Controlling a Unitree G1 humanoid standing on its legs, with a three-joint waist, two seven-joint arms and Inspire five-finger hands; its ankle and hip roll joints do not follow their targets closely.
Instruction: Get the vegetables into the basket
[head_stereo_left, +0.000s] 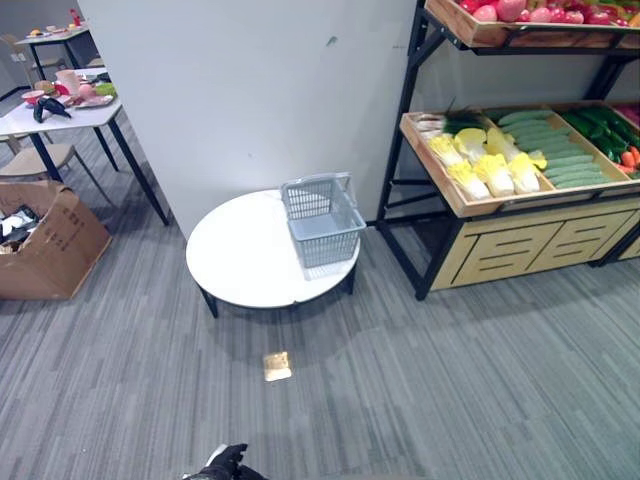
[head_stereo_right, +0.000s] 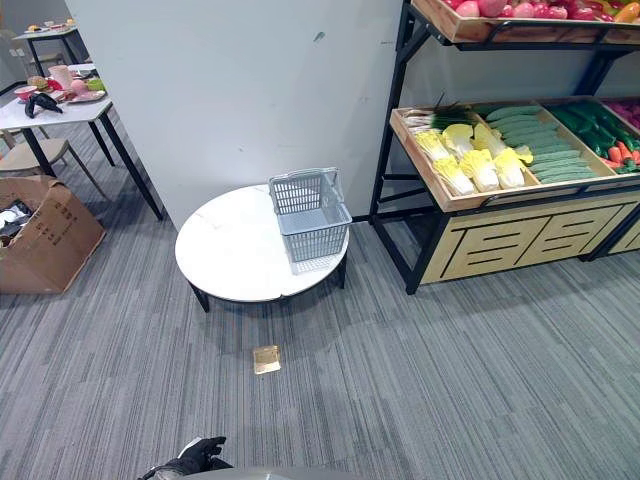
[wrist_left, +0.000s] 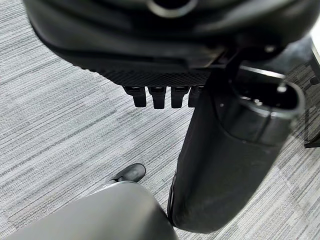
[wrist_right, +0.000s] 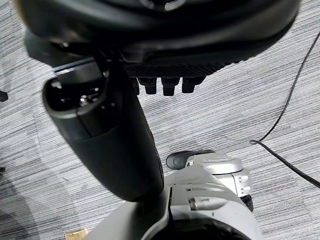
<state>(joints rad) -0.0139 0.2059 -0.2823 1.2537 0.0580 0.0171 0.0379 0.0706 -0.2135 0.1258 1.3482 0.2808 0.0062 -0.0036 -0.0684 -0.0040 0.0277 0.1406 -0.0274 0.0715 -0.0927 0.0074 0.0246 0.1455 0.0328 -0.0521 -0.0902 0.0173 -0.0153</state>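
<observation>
- Approach is the step we judge in hand — vegetables (head_stereo_left: 520, 150) lie on the wooden shelf (head_stereo_left: 470, 200), well apart from the empty basket (head_stereo_left: 322, 218) on the round worktop (head_stereo_left: 240, 260).
- Left robot hand (wrist_left: 160, 95) and right robot hand (wrist_right: 167, 85) hang with relaxed fingers, holding nothing — next we must reach the shelf.

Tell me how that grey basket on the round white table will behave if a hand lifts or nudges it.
The grey basket looks like thin openwork plastic and empty, so probably light and fairly stiff. It sits near the round white table's edge, so a push could slide it off. Its handle lies folded against the rim and would likely swing when lifted.
</observation>
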